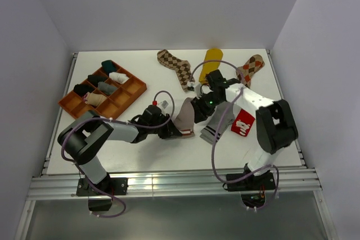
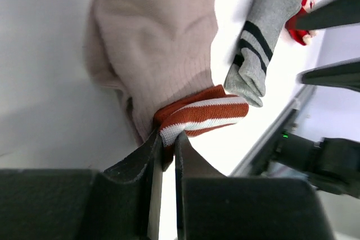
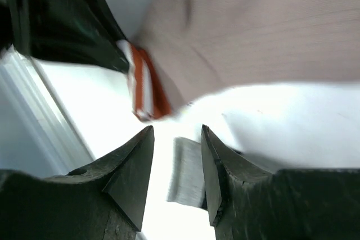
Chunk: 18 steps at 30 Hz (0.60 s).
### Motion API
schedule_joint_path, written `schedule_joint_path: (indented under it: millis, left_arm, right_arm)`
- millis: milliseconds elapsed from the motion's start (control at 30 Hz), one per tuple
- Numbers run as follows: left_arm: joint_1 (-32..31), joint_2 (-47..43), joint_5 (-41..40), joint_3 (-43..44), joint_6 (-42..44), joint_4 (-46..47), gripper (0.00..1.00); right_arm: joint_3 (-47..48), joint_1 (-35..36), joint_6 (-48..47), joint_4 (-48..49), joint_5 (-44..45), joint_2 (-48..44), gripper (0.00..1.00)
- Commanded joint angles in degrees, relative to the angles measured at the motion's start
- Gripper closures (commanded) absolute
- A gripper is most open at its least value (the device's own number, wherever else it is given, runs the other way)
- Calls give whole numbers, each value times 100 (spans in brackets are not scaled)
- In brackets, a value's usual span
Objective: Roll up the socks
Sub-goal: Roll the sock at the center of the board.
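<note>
The taupe sock (image 1: 183, 115) lies mid-table, and its red-striped cuff (image 2: 199, 113) is pinched in my left gripper (image 2: 167, 139), which is shut on it. My right gripper (image 3: 177, 130) hovers open just past the sock's far side. Between its spread fingers only a blurred edge of the grey striped sock (image 3: 188, 172) shows below. In the right wrist view the taupe sock (image 3: 270, 32) fills the top. The grey sock (image 1: 216, 125) lies beside the taupe one, with the red sock (image 1: 243, 122) to its right. Two brown argyle socks (image 1: 175, 67) (image 1: 251, 68) and the mustard sock (image 1: 211, 63) lie at the back.
An orange compartment tray (image 1: 136, 86) holding several rolled socks stands at the back left. The right arm's body (image 1: 275, 125) rises over the table's right side. A metal rail (image 1: 169, 181) runs along the near edge.
</note>
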Motion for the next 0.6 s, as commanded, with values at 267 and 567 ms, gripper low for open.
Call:
schedule_joint_path:
  millis: [267, 567]
  left_arm:
    - [459, 173, 913, 414, -528, -2170, 100]
    - [477, 270, 975, 793, -519, -2866, 100]
  right_arm:
    - [-2222, 903, -1153, 2506, 1726, -2755, 52]
    - [-3181, 2670, -1716, 3518, 2871, -3090, 45]
